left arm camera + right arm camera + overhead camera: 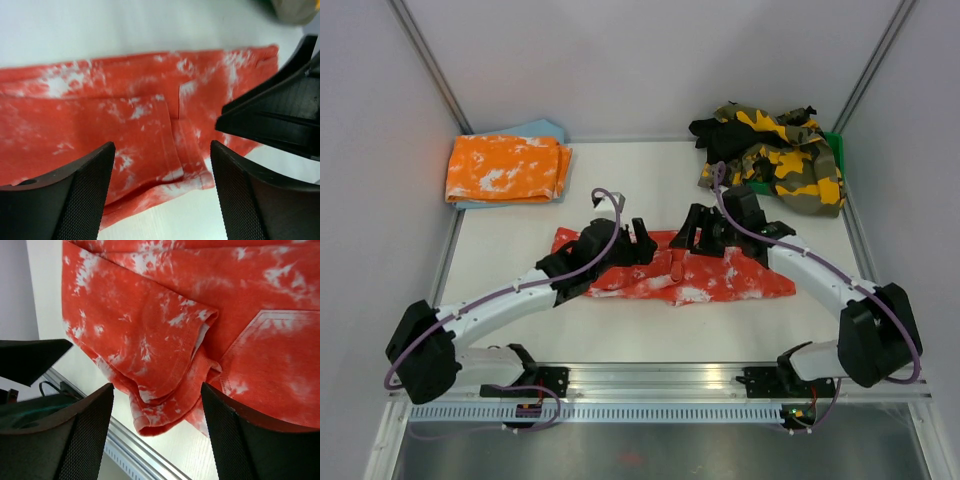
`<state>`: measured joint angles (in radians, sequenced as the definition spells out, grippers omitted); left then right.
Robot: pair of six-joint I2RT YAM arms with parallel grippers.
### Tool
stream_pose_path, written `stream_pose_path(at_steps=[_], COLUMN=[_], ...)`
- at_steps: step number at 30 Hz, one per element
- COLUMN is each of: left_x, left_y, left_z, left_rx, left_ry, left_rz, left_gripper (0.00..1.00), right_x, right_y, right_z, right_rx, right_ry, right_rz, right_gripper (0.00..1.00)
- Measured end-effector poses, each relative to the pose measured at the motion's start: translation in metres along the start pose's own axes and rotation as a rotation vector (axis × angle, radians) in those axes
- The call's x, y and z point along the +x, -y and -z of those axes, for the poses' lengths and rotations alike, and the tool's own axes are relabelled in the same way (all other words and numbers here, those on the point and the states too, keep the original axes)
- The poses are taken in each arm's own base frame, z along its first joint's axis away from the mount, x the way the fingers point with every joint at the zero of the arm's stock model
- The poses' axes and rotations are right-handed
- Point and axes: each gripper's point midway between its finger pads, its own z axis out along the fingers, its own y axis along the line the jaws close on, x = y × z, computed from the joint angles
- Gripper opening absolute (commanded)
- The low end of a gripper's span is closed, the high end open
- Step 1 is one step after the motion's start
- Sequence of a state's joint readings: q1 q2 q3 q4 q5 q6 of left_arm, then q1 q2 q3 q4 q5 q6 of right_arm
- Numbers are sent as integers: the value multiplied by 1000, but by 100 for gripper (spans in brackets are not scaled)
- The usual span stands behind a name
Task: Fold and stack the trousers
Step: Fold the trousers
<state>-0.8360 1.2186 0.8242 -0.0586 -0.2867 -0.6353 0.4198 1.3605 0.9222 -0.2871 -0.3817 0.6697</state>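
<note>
Left gripper (160, 150): fingers apart, nothing between them, hanging over the red-and-white trousers (100, 115). Can't tell from the wrist view whether the tips touch cloth. Under it there's a folded hem edge, with a seam running toward 6 o'clock.

Right gripper (156, 390): fingers also apart, nothing clamped. Below it is a folded-over flap of the trousers, with a pocket patch at 3 o'clock and a metal rail (145, 455) at 6 o'clock.

Top view: both grippers sit close together over the far edge of the trousers near mid-length, left one at 9 o'clock of the right one. The trousers lie flat at the centre of the table (510, 260), folded into a strip with the long axis running 9 to 3.

Outward: a folded orange-and-white pair (505, 168) is at 10 o'clock, on a light-blue cloth (545, 130), well apart from the trousers. A crumpled camouflage pile (775, 160) is at 1 o'clock, with black cloth (705, 128) on its 9 o'clock side. A green edge (835, 150) shows at its 3 o'clock, can't tell what it is.
</note>
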Motion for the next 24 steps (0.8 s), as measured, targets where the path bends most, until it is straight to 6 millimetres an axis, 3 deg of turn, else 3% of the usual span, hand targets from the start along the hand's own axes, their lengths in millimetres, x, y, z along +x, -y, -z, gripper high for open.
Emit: stream_pose_path(at_steps=[3,4,7,11,17,21,24], left_x=[31,41,67,93,133,172,191], left_y=[-3,-4,-6,4,27,18,10], left_z=[-10,-10,-8,-1,0,-10,-12], left_rx=[5,15,54,121,202,171,145], left_ry=[-101,-133,-199,-262,-350,-448,-498], left_rz=[-2,0,-1,-41,-113,-145,-161], left_gripper=[65,53,42,39,37,32,32], right_x=[18,22,37,50,50,50,49], right_y=[1,7,32,56,61,62,59], right_z=[-21,-27,-41,-56,-71,-74,-76], right_rx=[19,36,102,165,161,158,150], right_ry=[-47,-56,-87,-124,-121,-119,-114], right_rz=[1,-6,-41,-70,-81,-82,-80], right_gripper=[78,78,78,77,74,66,60])
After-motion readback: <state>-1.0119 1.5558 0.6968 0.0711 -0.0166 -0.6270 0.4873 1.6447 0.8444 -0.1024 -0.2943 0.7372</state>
